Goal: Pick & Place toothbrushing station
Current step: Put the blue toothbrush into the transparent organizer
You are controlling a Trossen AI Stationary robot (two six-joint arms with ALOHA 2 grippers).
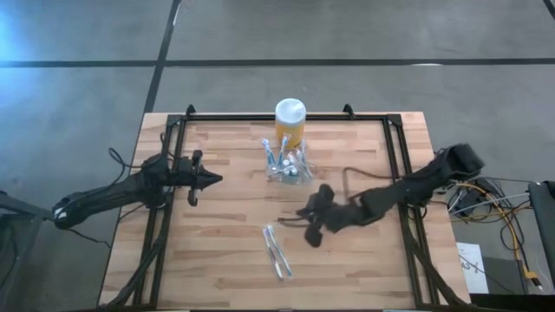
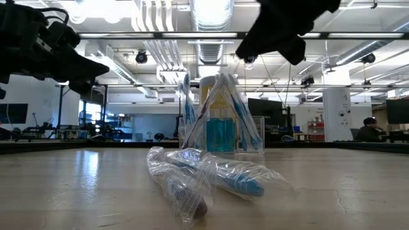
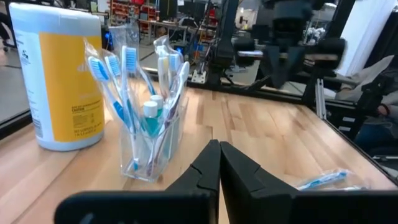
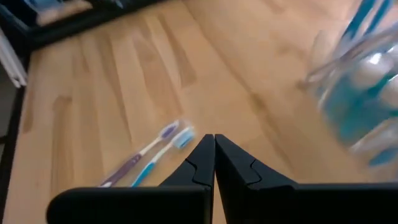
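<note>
High view: a wooden table (image 1: pixel 217 251) with a black frame stands on a grey floor. The clear holder (image 1: pixel 287 166), filled with toothbrushes, stands at the far centre, just in front of a yellow jar (image 1: pixel 290 122). Two wrapped toothbrushes (image 1: pixel 277 251) lie near the front centre. The left gripper (image 1: pixel 213 179) points right from the left side, fingers pressed together, well apart from the holder. The right gripper (image 1: pixel 314 205) reaches in from the right, between holder and wrapped toothbrushes, fingers pressed together, holding nothing.

Low view: the wrapped toothbrushes (image 2: pixel 204 176) lie in the foreground; the holder (image 2: pixel 220 124) stands upright behind them. A workshop with ceiling ducts and monitors fills the background.

Left wrist view: closed fingers (image 3: pixel 242 171) aim at the table beside the holder (image 3: pixel 152 140); the jar (image 3: pixel 59 74) stands beside it.

Right wrist view: closed fingers (image 4: pixel 239 165) hover above bare wood; the wrapped toothbrushes (image 4: pixel 152 152) lie beyond, the holder (image 4: pixel 360 99) at the edge.
</note>
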